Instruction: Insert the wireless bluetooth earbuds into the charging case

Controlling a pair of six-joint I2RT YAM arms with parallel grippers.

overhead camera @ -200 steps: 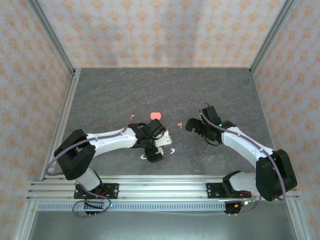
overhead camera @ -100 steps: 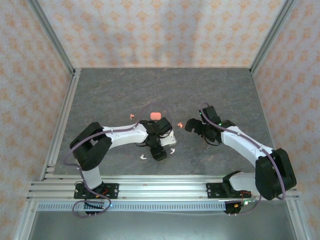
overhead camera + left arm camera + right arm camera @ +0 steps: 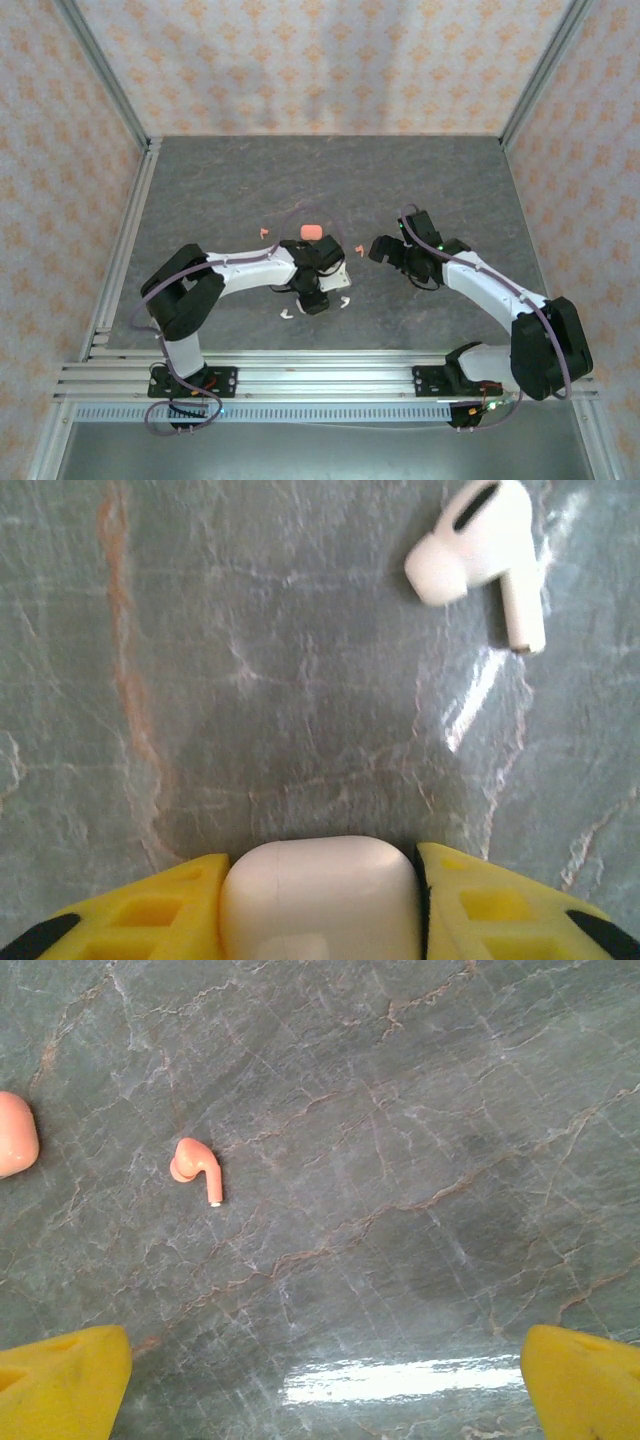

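Pinches a smooth white pebble-shaped plastic charging case (image 3: 320,905) between the yellow fingers (image 3: 150,905) of the left gripper (image 3: 316,300), probably to steady it for loading. Leaves one white stem-shaped plastic earbud (image 3: 480,555) loose on the grey marbled tabletop (image 3: 250,680) just beyond. Holds the right gripper (image 3: 325,1380) spread wide above a coral-red earbud (image 3: 195,1170), seemingly lined up for picking, with a coral-red case (image 3: 15,1135) nearby.

Patterned orange walls (image 3: 320,60); grey marbled tabletop (image 3: 220,190).
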